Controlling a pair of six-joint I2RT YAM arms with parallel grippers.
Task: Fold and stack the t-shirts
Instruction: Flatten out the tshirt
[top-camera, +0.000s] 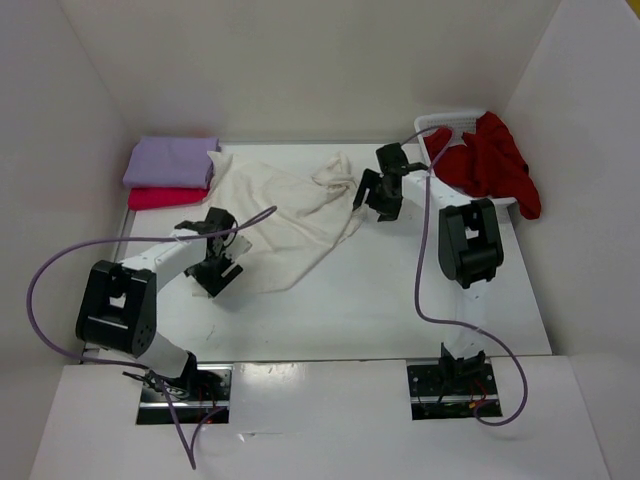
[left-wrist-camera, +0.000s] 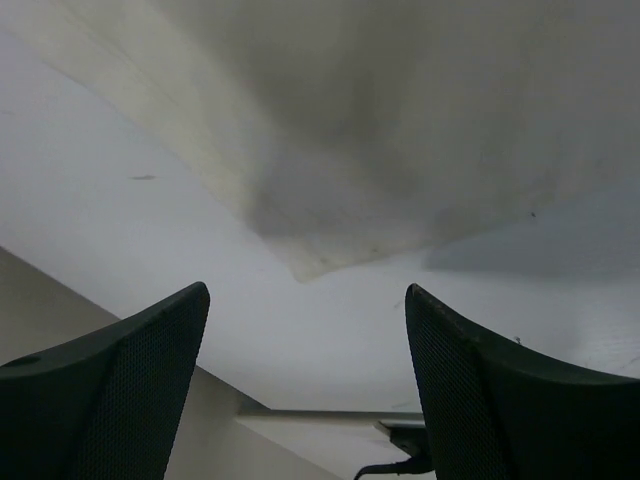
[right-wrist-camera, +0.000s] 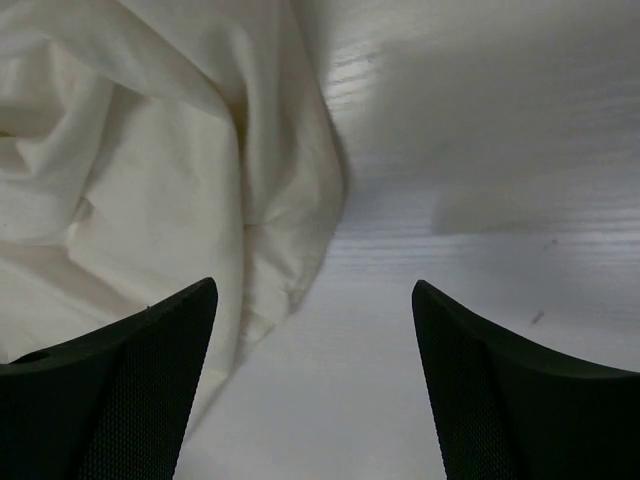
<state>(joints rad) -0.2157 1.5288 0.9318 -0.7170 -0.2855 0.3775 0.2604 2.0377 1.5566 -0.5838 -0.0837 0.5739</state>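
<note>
The cream white t-shirt (top-camera: 290, 215) lies spread and rumpled in the middle of the table. A lavender t-shirt (top-camera: 170, 160) sits folded on a magenta-pink one (top-camera: 158, 198) at the back left. The dark red t-shirt (top-camera: 492, 160) hangs out of the basket at the back right. My left gripper (top-camera: 222, 250) stands open just off the cream shirt's near-left edge. In the left wrist view a corner of the cream shirt (left-wrist-camera: 400, 150) lies ahead of the empty left gripper (left-wrist-camera: 305, 300). My right gripper (top-camera: 367, 195) is open at the shirt's bunched right end. The cream folds (right-wrist-camera: 150, 170) lie beside its left finger (right-wrist-camera: 150, 380), nothing gripped.
A white plastic lattice basket (top-camera: 440, 125) stands in the back right corner. White walls close the table in at the back and on both sides. A purple cable (top-camera: 60, 262) loops from the left arm, another (top-camera: 425, 260) runs down the right arm.
</note>
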